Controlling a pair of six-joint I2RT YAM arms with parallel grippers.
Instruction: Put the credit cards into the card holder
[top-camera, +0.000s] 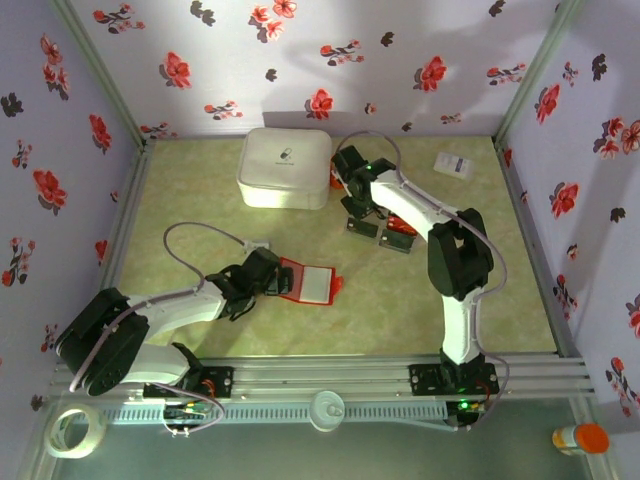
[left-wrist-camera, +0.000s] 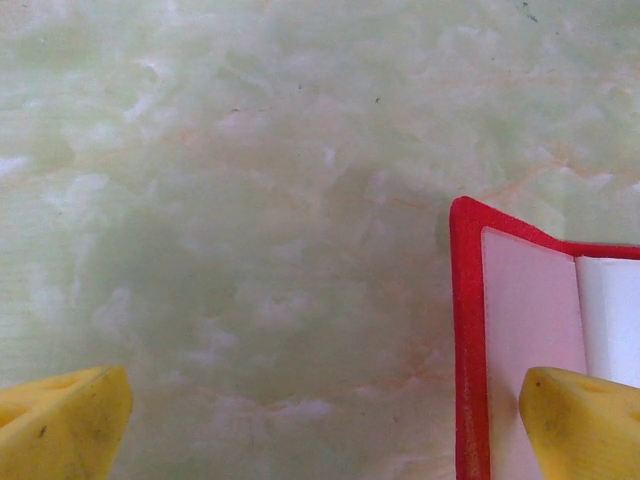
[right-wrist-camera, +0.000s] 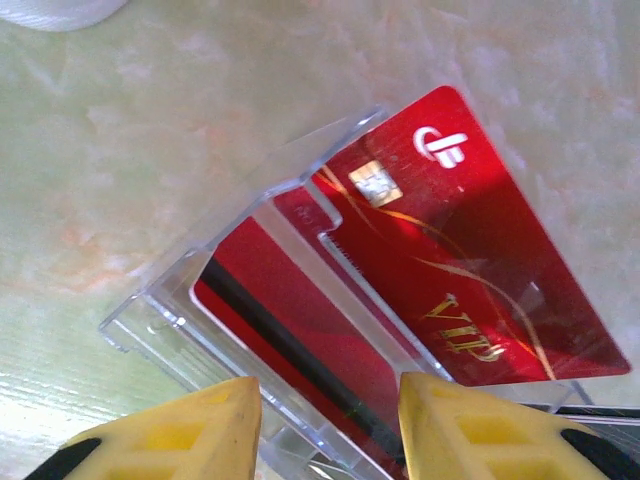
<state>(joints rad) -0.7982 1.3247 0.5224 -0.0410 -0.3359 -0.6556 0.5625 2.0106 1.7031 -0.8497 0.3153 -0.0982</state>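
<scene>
Table (top-camera: 200, 190) pale green marbled, floral walls (top-camera: 400, 90) on three sides. Card holder (top-camera: 312, 283) lies open, pale inside up, about mid-table toward near edge. My left pincer (left-wrist-camera: 322, 428) spread wide at holder's left edge: one finger (left-wrist-camera: 585, 430) over pale inside, other over bare table, nothing gripped. My right pincer (right-wrist-camera: 330, 430) toward far edge, just right of white box (top-camera: 284, 167), fingers (right-wrist-camera: 480, 430) part-way apart astride clear stand (right-wrist-camera: 240, 240) holding red credit cards (right-wrist-camera: 470, 270). Not clamped yet. Two dark cards (top-camera: 362, 226) beside it.

this was a lab robot cell: floral-papered walls (top-camera: 200, 60) boxed in a pale marbled worktop (top-camera: 200, 210), and a left arm (top-camera: 160, 310) and right arm (top-camera: 455, 260) stood bolted to an aluminium rail (top-camera: 330, 378).
</scene>
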